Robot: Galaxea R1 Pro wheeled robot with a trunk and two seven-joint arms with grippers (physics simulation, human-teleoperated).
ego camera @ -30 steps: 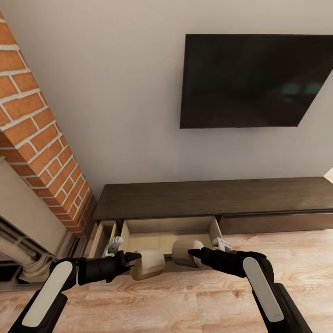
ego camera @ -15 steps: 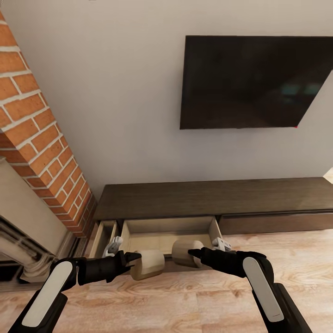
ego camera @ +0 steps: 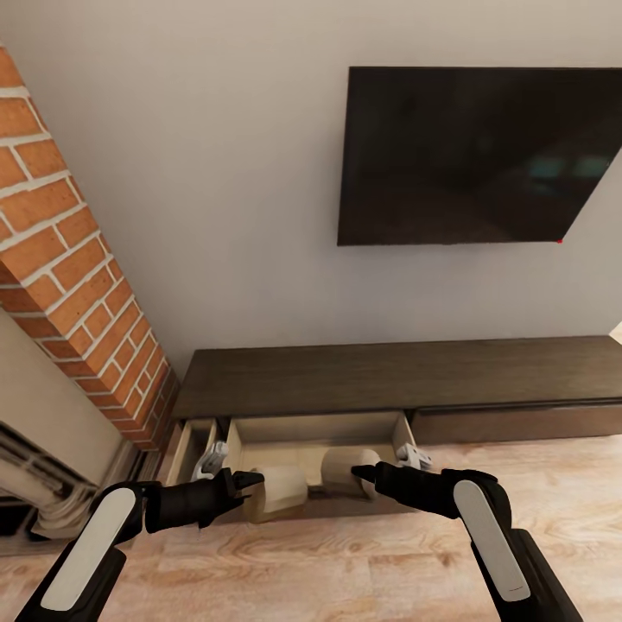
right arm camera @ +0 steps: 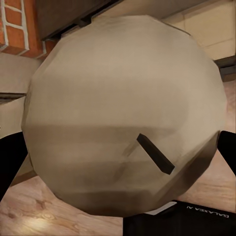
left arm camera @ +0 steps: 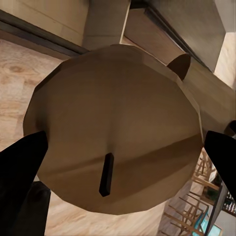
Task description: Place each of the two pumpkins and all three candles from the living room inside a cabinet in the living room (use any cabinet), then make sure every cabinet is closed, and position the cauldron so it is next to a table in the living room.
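Note:
Two beige candles are held side by side over the open drawer (ego camera: 302, 442) of the dark-brown cabinet (ego camera: 389, 373). My left gripper (ego camera: 262, 489) is shut on the left candle (ego camera: 282, 494). My right gripper (ego camera: 361, 476) is shut on the right candle (ego camera: 344, 471). The left wrist view looks onto the left candle's (left arm camera: 115, 128) wick end, with dark fingers (left arm camera: 19, 167) on either side. In the right wrist view the other candle (right arm camera: 125, 113) sits the same way between two dark fingers (right arm camera: 228, 155). The drawer's pale inside is partly hidden by the candles.
A narrow drawer (ego camera: 193, 445) at the cabinet's left end also stands open; the drawer front (ego camera: 518, 423) to the right is shut. A black TV (ego camera: 484, 155) hangs on the wall above. The red-brick fireplace (ego camera: 69, 276) rises close on the left. Light wood floor (ego camera: 345, 570) lies below.
The whole picture has shifted slightly down, so the camera moved. Both grippers still hold their candles in the same pose over the open drawer.

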